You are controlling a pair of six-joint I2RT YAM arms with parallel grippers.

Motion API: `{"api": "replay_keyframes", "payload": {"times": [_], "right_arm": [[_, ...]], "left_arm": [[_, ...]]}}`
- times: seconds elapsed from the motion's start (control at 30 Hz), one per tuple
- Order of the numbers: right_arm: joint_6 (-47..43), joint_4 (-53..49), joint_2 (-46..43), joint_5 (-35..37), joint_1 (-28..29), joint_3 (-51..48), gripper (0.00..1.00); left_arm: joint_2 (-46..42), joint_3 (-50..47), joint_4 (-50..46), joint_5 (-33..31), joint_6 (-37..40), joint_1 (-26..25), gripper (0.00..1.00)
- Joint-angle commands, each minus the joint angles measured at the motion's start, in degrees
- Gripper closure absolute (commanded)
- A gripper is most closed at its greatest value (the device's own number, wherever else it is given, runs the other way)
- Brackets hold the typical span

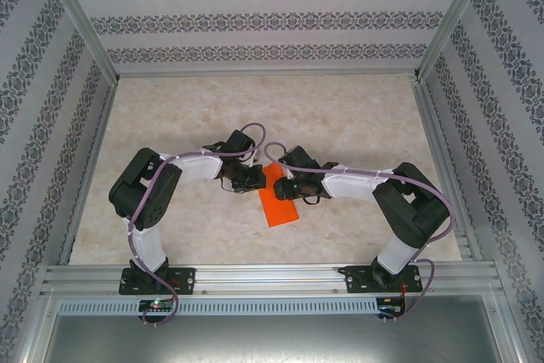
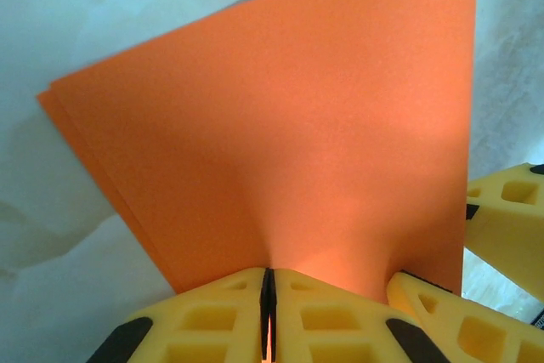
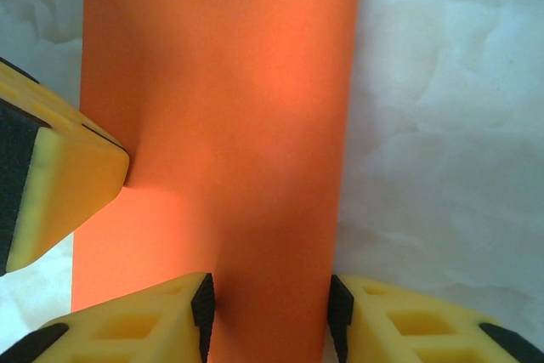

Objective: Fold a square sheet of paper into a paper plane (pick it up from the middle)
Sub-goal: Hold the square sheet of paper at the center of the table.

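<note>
Sheet of paper (image 1: 279, 203) lies btw the arms, long axis near-far. Left end effector (image 2: 268, 276) pinches its left edge; right end effector (image 3: 268, 299) half-open over it, no grip.

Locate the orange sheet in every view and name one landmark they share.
Top external: orange sheet just below picture centre.
Left wrist: the sheet spans centre to top right.
Right wrist: the sheet is an upright strip, left of centre.
Shared landmark: pale marbled tabletop beneath it.
</note>
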Motion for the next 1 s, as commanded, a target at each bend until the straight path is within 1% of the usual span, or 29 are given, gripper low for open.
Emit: {"api": "replay_keyframes", "payload": {"times": [0.0,0.17,0.33,0.43,0.5,0.6,0.73,0.83,0.97], "right_arm": [[-0.16,-0.49,0.06,1.04,0.34,-0.26,0.54],[0.34,-1.44,-4.72,-0.02,-1.35,-1.20,0.49],[1.44,-1.72,-10.53,-2.78,-3.11,-2.10,0.48],[3.89,0.45,-12.53,-6.93,-3.83,-2.55,0.55],[5.30,2.05,-12.20,-10.71,-3.91,-2.17,0.64],[7.03,4.35,-9.60,-15.68,-4.15,-1.80,0.73],[7.19,5.47,-5.00,-18.29,-4.78,-1.18,0.83],[6.39,5.58,-2.45,-18.63,-5.18,-0.25,0.85],[5.39,5.92,0.04,-18.37,-6.27,-0.26,0.86]], "left_arm": [[2.95,-0.45,-2.97,-2.85,2.47,-0.75,0.87],[3.83,-0.77,-3.60,-3.87,3.27,-0.75,0.87],[4.69,-0.54,-4.04,-4.69,4.03,-0.75,0.87],[5.04,-0.45,-4.13,-4.95,4.20,-0.80,0.87],[5.27,-0.32,-4.04,-4.98,4.28,-0.75,0.87],[5.51,-0.26,-3.86,-4.97,4.28,-0.75,0.87],[5.66,-0.36,-3.86,-4.92,4.35,-0.75,0.87],[5.62,-0.44,-4.01,-5.05,4.54,-0.75,0.87],[5.52,-0.44,-4.08,-5.25,4.63,-0.75,0.87]]}}
